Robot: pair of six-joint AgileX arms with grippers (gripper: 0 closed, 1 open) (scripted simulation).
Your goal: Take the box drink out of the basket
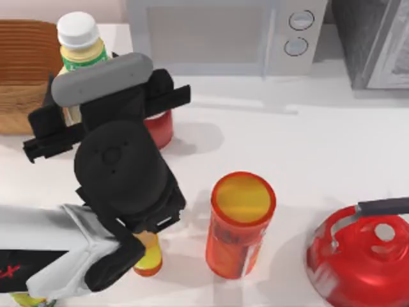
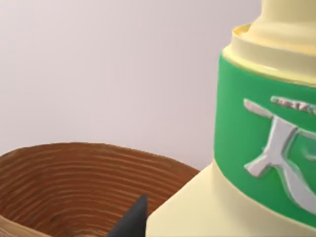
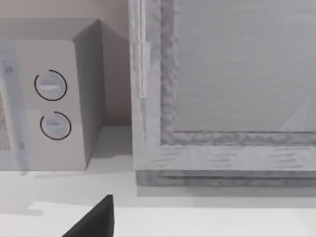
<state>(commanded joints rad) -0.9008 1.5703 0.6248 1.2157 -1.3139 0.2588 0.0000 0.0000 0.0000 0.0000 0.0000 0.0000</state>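
The box drink (image 1: pixel 80 43) is pale yellow with a white cap and a green band, and it stands upright beside the right rim of the woven basket (image 1: pixel 19 70) at the table's far left. My left gripper (image 1: pixel 75 116) is shut on its body below the band. In the left wrist view the box drink (image 2: pixel 266 148) is very close, with the basket's ribbed inside (image 2: pixel 74 182) lower down behind it and one dark fingertip (image 2: pixel 132 221) at the edge. My right arm is parked, and its wrist view faces the back of the table.
A red can with a yellow top (image 1: pixel 240 224) stands at mid-table. Another red can (image 1: pixel 160 128) is just behind my left wrist, and a small yellow jar (image 1: pixel 148 257) under it. A red domed object (image 1: pixel 361 256) sits front right. A microwave (image 1: pixel 217 32) and a cabinet (image 1: pixel 377 38) line the back.
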